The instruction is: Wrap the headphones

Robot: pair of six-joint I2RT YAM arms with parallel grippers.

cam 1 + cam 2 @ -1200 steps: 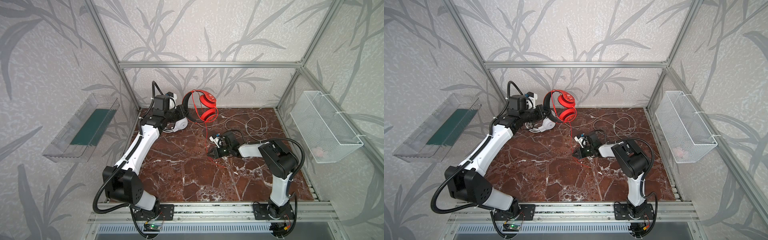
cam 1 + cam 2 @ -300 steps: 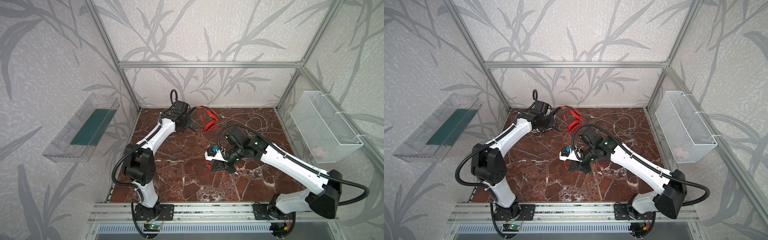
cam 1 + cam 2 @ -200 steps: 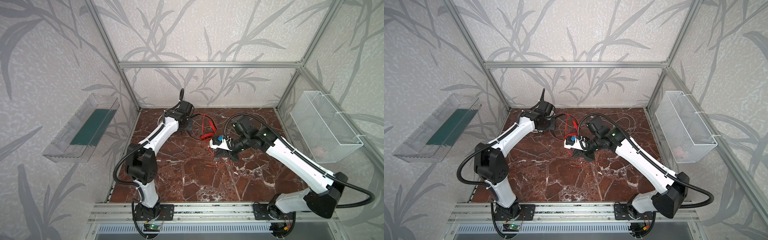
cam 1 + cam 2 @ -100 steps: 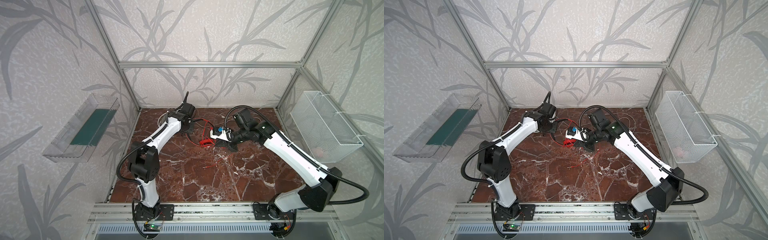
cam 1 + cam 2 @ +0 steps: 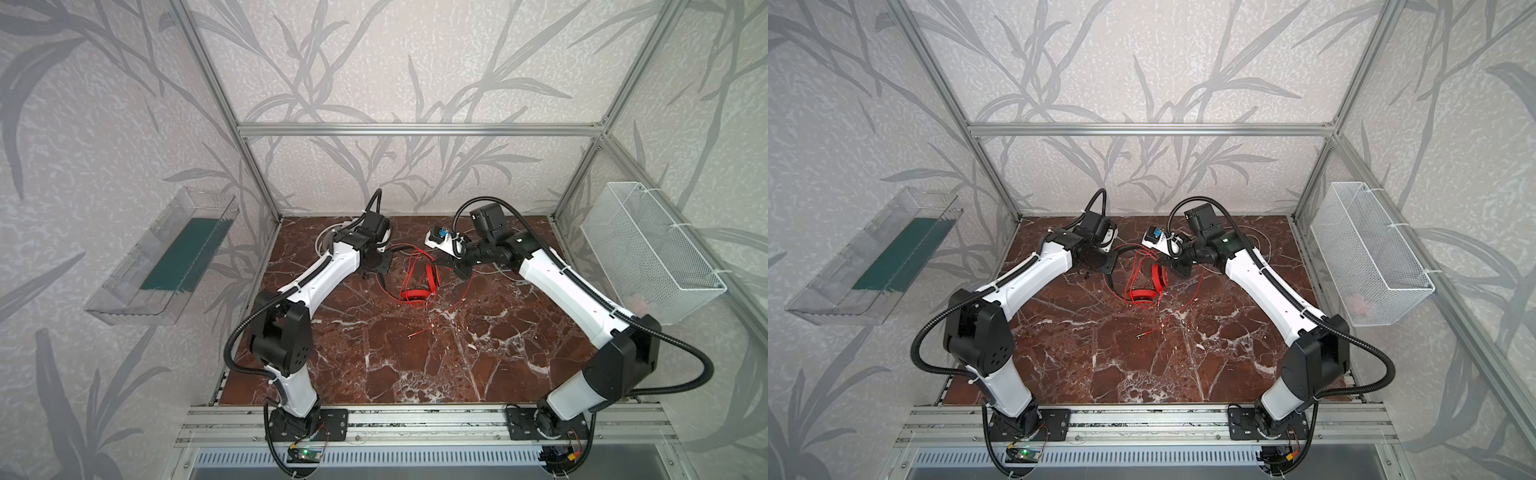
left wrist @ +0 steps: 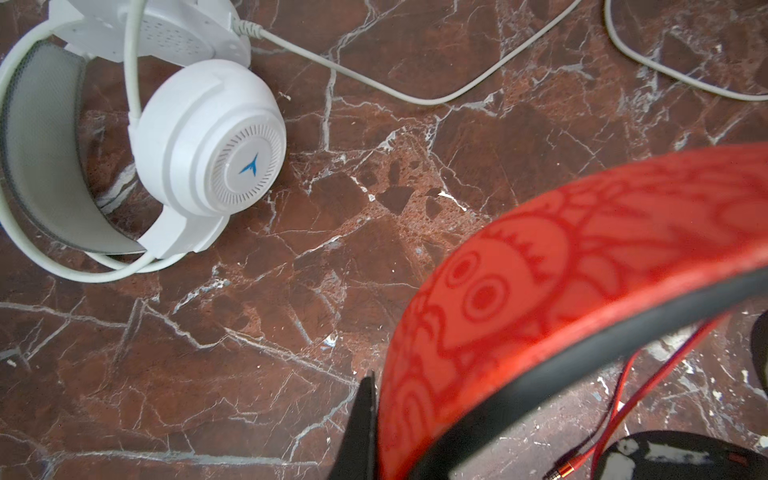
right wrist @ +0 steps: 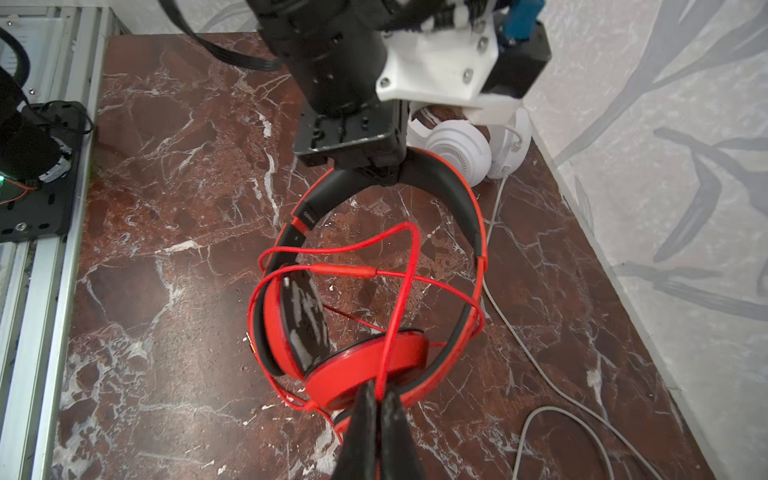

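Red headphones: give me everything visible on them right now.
The red headphones are an over-ear wired pair: glossy, plastic-looking red cups, a red patterned outer band, black inner lining, and a black ear pad flaking white. The left gripper is shut on the top of the band, holding it arched above the marble table near the back middle. The thin red cable loops loosely across the frame; the right gripper pinches it by the lower cup.
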